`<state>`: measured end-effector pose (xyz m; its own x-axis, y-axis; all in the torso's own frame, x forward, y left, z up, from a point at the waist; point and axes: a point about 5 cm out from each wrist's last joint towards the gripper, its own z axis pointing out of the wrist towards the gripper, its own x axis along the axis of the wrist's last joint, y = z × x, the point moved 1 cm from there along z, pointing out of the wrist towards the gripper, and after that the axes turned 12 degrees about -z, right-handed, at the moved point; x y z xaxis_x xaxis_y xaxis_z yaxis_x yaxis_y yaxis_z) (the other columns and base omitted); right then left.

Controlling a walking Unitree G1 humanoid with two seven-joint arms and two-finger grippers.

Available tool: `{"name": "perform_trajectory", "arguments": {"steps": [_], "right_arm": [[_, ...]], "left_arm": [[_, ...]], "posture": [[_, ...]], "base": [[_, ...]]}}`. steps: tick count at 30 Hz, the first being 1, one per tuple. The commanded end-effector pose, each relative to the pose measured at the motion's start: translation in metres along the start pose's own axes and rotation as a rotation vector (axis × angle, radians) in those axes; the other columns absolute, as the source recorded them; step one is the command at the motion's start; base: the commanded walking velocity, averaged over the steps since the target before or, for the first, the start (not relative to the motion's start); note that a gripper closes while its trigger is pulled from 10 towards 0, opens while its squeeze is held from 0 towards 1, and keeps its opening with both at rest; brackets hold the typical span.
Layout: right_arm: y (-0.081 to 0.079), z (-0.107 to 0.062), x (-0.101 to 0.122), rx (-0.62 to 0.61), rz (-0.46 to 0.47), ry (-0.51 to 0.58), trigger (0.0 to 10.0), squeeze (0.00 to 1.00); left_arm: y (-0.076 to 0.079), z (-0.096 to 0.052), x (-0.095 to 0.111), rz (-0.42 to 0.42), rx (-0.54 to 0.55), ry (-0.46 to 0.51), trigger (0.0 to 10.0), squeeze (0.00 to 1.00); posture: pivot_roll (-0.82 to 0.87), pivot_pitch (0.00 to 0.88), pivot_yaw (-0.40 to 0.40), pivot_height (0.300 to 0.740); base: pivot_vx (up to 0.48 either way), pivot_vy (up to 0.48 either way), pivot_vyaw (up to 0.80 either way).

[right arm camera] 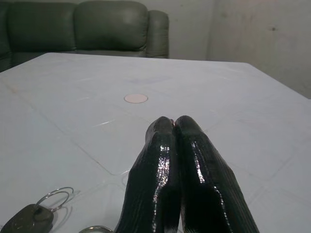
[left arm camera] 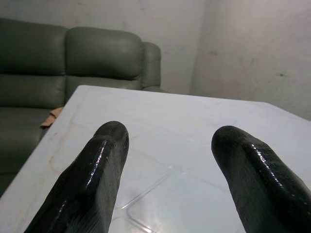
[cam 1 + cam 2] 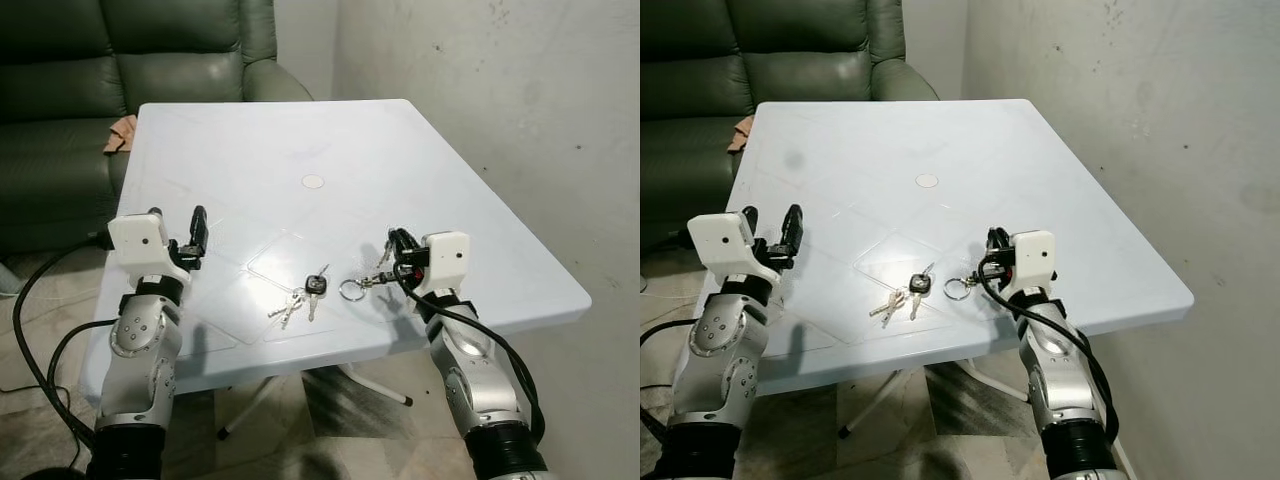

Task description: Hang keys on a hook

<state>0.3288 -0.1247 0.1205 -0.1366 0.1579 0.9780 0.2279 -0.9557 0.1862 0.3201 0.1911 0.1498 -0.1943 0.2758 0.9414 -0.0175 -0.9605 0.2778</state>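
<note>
Left eye view shows you the keys on the white table near its front edge — right gripper just beside them, fingers pressed together, left gripper well apart, fingers spread.

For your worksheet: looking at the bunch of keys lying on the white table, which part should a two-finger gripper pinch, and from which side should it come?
Probably the black key head: it is the thickest part of the keys, which lie flat on the table. Come from straight above, fingers straddling its narrow sides; the thin blades and ring offer little edge.
</note>
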Motion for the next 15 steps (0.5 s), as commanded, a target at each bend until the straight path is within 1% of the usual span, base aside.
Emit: {"name": "perform_trajectory", "arguments": {"steps": [1, 2, 4, 5, 6, 7, 8, 15], "right_arm": [[0.002, -0.0007, -0.0011, -0.007, 0.0, -0.007, 10.0, 0.0], [0.0017, -0.0007, -0.0012, -0.007, 0.0, -0.008, 10.0, 0.0], [0.0007, -0.0006, -0.0011, -0.005, 0.0, -0.008, 10.0, 0.0], [0.0003, -0.0006, -0.001, -0.004, 0.0, -0.008, 10.0, 0.0], [0.0001, -0.0006, -0.0009, -0.001, -0.002, -0.007, 10.0, 0.0], [0.0001, -0.0006, -0.0009, -0.001, -0.002, -0.007, 10.0, 0.0], [0.0003, -0.0004, -0.0007, 0.0, -0.003, -0.007, 10.0, 0.0], [0.0009, -0.0013, -0.0014, 0.0, -0.008, -0.01, 10.0, 0.0]], "left_arm": [[0.0027, 0.0037, 0.0052, 0.0, -0.014, 0.017, 10.0, 0.0], [0.0022, 0.0039, 0.0052, -0.011, -0.012, 0.015, 10.0, 0.0], [0.0013, 0.0044, 0.0048, 0.015, -0.006, 0.009, 10.0, 0.0], [0.0011, 0.0044, 0.0048, 0.006, -0.005, 0.011, 10.0, 0.0], [0.0009, 0.0045, 0.0058, -0.021, 0.0, 0.022, 10.0, 0.0], [0.0009, 0.0045, 0.0058, -0.021, 0.0, 0.022, 10.0, 0.0], [0.0004, 0.0046, 0.0088, -0.046, 0.008, 0.045, 10.0, 0.0], [0.0006, 0.0037, 0.0068, -0.039, 0.012, 0.034, 10.0, 0.0]], "posture": [[-0.07, 0.0, -0.03, 0.74], [-0.07, 0.0, -0.03, 0.74], [-0.07, 0.0, -0.031, 0.74], [-0.07, 0.0, -0.031, 0.74], [-0.08, 0.0, -0.032, 0.74], [-0.08, 0.0, -0.032, 0.74], [-0.08, 0.0, -0.033, 0.74], [-0.07, 0.0, -0.036, 0.74]], "base": [[0.0, 0.0, -0.75], [0.0, 0.0, -0.75], [0.0, -0.48, -0.75], [0.0, -0.48, -0.75], [0.0, 0.0, -0.75], [0.0, 0.0, -0.75], [0.0, 0.0, -0.75], [0.0, 0.0, -0.75]]}}
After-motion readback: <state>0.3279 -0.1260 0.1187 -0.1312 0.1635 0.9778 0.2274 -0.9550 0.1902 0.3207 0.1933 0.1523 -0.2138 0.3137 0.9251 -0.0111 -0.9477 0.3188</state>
